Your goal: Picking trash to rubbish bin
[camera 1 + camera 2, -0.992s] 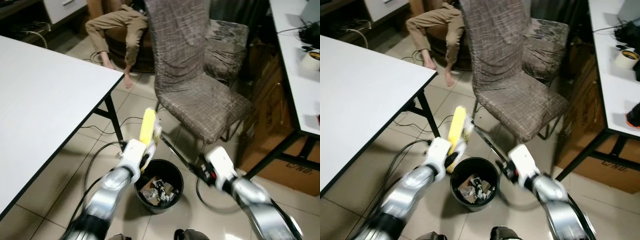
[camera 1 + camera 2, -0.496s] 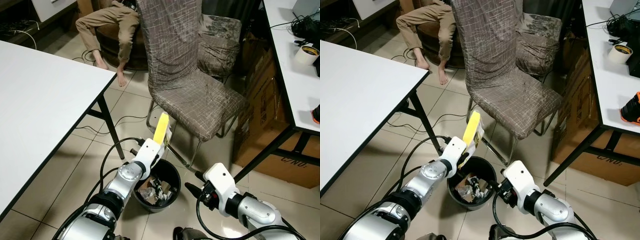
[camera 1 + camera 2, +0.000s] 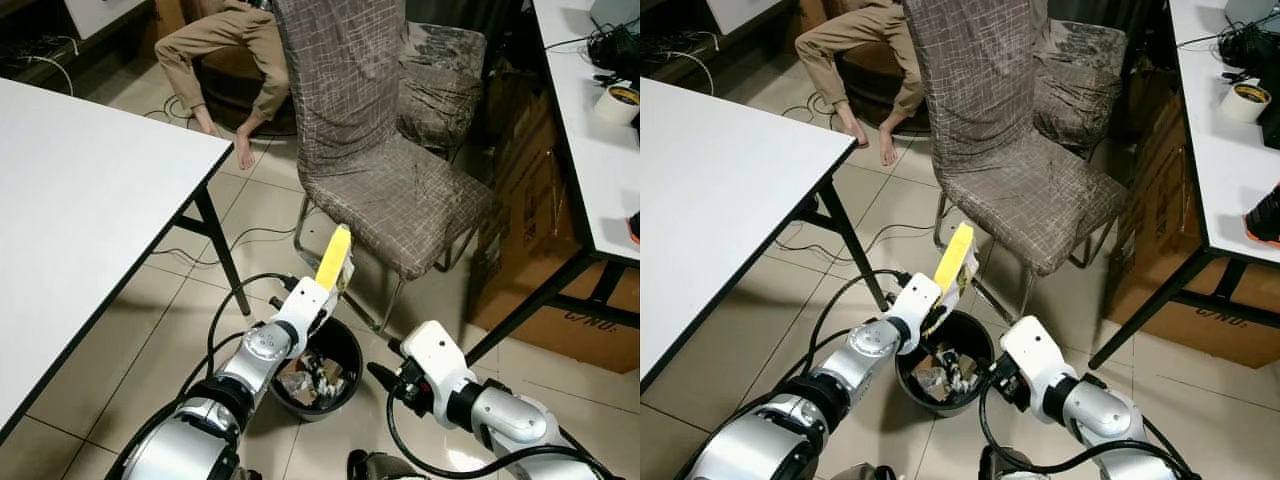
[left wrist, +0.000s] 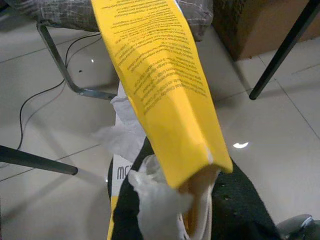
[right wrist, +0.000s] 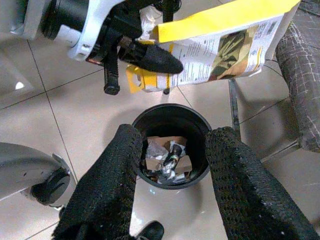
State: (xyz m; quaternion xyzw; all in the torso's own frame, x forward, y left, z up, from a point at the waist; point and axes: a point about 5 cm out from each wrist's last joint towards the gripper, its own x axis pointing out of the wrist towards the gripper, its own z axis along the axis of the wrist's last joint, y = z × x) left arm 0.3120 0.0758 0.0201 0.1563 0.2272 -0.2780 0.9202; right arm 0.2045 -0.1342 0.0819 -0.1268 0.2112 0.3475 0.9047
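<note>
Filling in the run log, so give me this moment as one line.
left gripper: shut on yellow packet, above rubbish bin | right gripper: open, beside bin | bin: holds trash | packet: not yet dropped

Even, bright indoor light falls from overhead; the head views are sharp. The glossy beige floor tiles [image 4: 280, 115] carry a small white glare spot (a ceiling lamp's reflection). The black textured fingers [image 5: 107, 185] sit soft and out of focus, close to the lens.
</note>
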